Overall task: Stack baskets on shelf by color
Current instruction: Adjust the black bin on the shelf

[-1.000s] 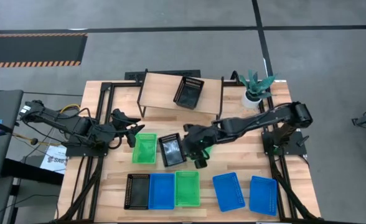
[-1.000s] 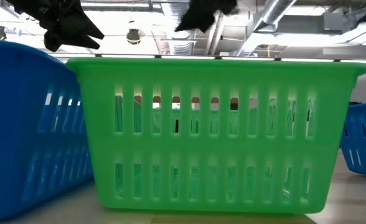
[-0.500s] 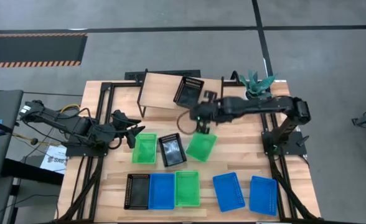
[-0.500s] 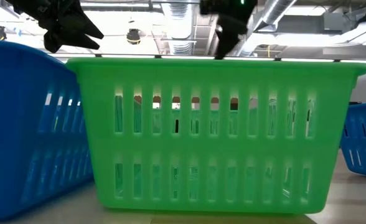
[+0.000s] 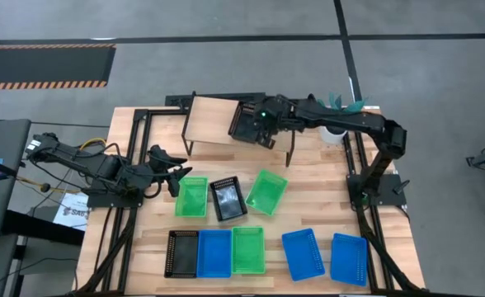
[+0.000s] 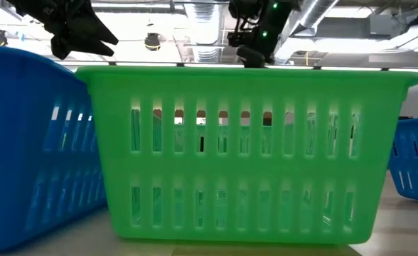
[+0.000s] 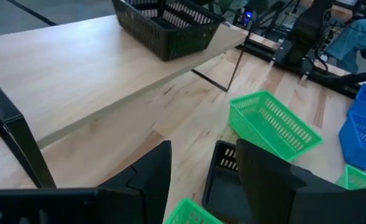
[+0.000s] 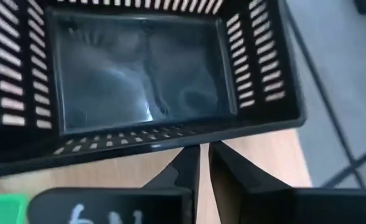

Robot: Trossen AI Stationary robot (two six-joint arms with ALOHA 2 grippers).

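Note:
A black basket (image 5: 250,122) sits flat on the light-wood shelf (image 5: 214,120) at the far edge. My right gripper (image 8: 203,149) is at this basket's outer wall (image 8: 170,146), fingers almost together. On the table's middle lie a green basket (image 5: 191,196), a black one (image 5: 226,199) and a tilted green one (image 5: 267,191). A row of black, blue and green baskets lines the near edge. My left gripper (image 5: 176,177) stands open by the left green basket. My right gripper's fingertips (image 8: 192,155) stand at the shelf basket's side wall, above the shelf board. Whether they touch the wall, I cannot tell.
A potted plant (image 5: 337,111) stands at the far right, behind my right arm. The near row holds a black basket (image 5: 181,252), a blue one (image 5: 214,252), a green one (image 5: 247,250) and two blue ones (image 5: 303,253) (image 5: 349,258). Bare wood lies between the shelf and the middle baskets.
My right gripper has moved from the middle of the table, where it stood over the tilted green basket, and travelled toward the far edge to the black basket on the shelf. The green basket stays on the table.

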